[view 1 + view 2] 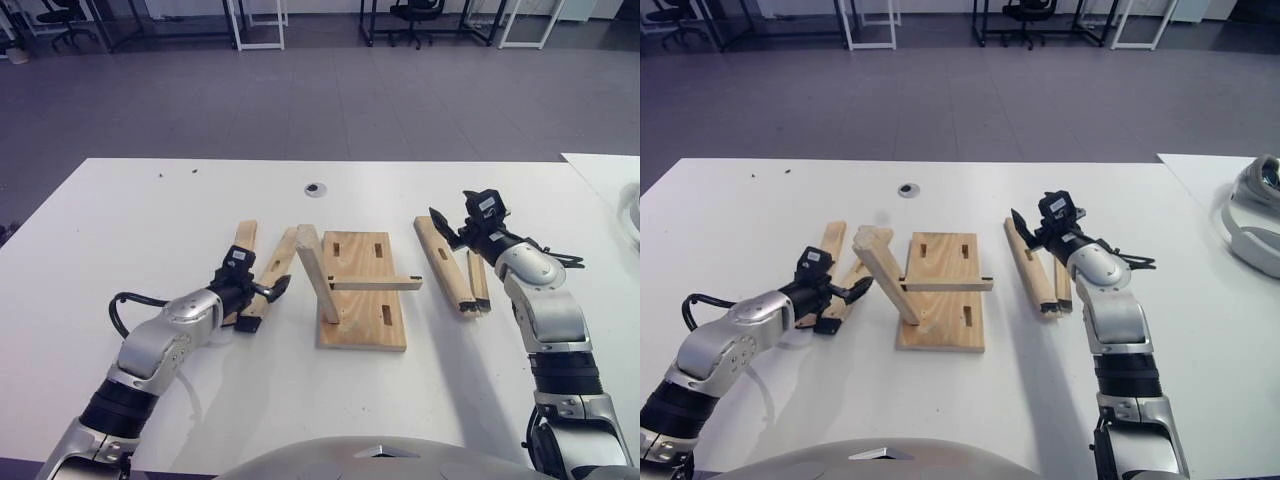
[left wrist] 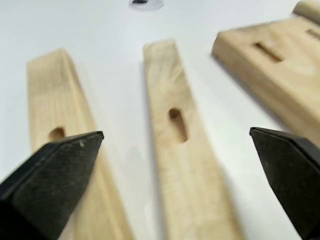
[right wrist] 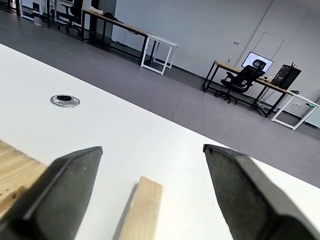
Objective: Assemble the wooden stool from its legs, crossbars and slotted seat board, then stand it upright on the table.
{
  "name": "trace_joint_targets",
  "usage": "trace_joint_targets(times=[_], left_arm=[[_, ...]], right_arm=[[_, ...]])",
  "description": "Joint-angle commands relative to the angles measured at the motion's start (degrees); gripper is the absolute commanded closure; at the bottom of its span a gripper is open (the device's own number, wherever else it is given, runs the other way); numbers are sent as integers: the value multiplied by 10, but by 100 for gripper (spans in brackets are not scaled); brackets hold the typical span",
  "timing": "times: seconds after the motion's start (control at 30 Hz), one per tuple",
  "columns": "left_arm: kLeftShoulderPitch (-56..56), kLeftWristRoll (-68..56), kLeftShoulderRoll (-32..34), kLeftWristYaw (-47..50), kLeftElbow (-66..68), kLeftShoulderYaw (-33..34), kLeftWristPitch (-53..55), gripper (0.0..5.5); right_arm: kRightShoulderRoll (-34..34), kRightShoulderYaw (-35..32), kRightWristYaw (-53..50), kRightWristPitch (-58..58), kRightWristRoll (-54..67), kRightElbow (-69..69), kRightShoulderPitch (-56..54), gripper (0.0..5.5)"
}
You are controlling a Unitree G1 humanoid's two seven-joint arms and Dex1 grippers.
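The slotted seat board (image 1: 365, 322) lies flat mid-table. One leg (image 1: 314, 268) stands tilted in it, and a crossbar (image 1: 376, 284) sticks out of that leg to the right. Two loose legs (image 1: 246, 236) (image 1: 280, 255) lie left of the board. My left gripper (image 1: 262, 291) is open low over their near ends; in the left wrist view the slotted leg (image 2: 180, 145) lies between its fingers (image 2: 55, 175). One more leg and a crossbar lie right of the board. My right gripper (image 1: 450, 231) hovers open above their far ends, with one leg end (image 3: 142, 210) below its fingers (image 3: 245, 190).
A round grommet hole (image 1: 316, 189) sits in the table behind the board. A second white table (image 1: 600, 170) adjoins on the right, carrying a white headset-like object (image 1: 1250, 215). Beyond the far edge is open floor with desks and chairs.
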Motion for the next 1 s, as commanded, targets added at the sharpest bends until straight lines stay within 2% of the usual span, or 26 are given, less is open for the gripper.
trace_joint_targets(times=[0.03, 0.17, 0.23, 0.4, 0.57, 0.67, 0.8, 1.0], left_arm=[[-3, 10, -24, -33, 10, 9, 26, 25], [5, 42, -29, -58, -2, 9, 30, 105], [7, 55, -32, -62, -8, 9, 39, 131], [18, 133, -2, -92, -13, -37, 55, 207], [22, 176, -7, -100, -16, -36, 45, 284], [-7, 113, -82, -100, -58, 29, 23, 337], [-114, 87, -131, -101, -90, 91, -13, 341], [-212, 123, -132, -169, -84, 62, -97, 341]], right_arm=[[4, 9, -5, -7, -7, 5, 8, 174], [3, 19, -6, -9, -12, 9, 7, 174], [4, 26, -5, -10, -15, 10, 5, 174], [2, 35, -2, -19, -24, 11, 2, 174], [8, 38, 4, -17, -15, 10, 1, 174], [42, -14, 31, 61, 101, -14, -34, 174], [110, -117, 16, 221, 360, -31, -171, 174], [211, -160, -104, 299, 544, -3, -284, 174]])
